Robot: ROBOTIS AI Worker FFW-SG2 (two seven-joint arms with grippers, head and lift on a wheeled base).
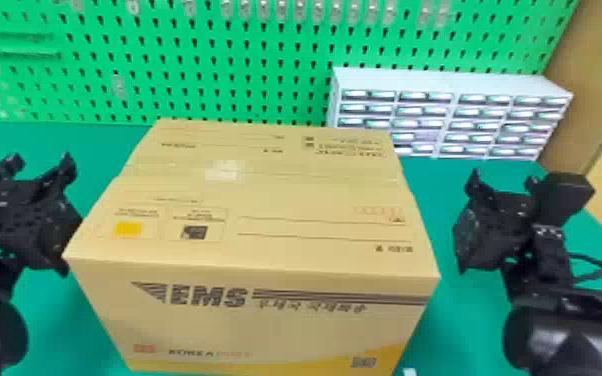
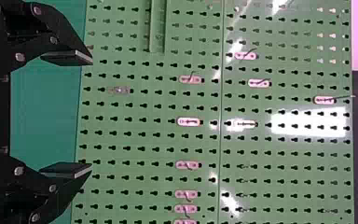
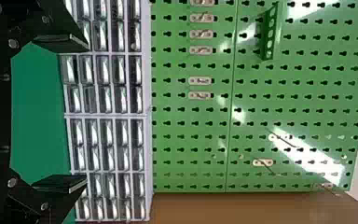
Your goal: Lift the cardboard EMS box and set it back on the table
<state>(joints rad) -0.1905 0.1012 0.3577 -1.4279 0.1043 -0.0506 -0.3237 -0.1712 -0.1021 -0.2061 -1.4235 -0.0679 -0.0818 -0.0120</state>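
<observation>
The closed cardboard EMS box (image 1: 265,200) rests on the green table (image 1: 470,320), its printed front face toward me. My left gripper (image 1: 37,162) is at the box's left side, close to its upper left edge; whether they touch I cannot tell. My right gripper (image 1: 502,180) stands to the right, with a gap between it and the box. In the left wrist view the left gripper (image 2: 91,114) has its fingers wide apart and nothing between them. The right gripper (image 3: 86,112) in the right wrist view is likewise open and holds nothing.
Behind the table rises a green pegboard (image 1: 190,55) with small hooks. A white cabinet of small drawers (image 1: 450,85) stands at the back right, beyond the box and the right gripper. A brown wall panel (image 1: 585,75) is at the far right.
</observation>
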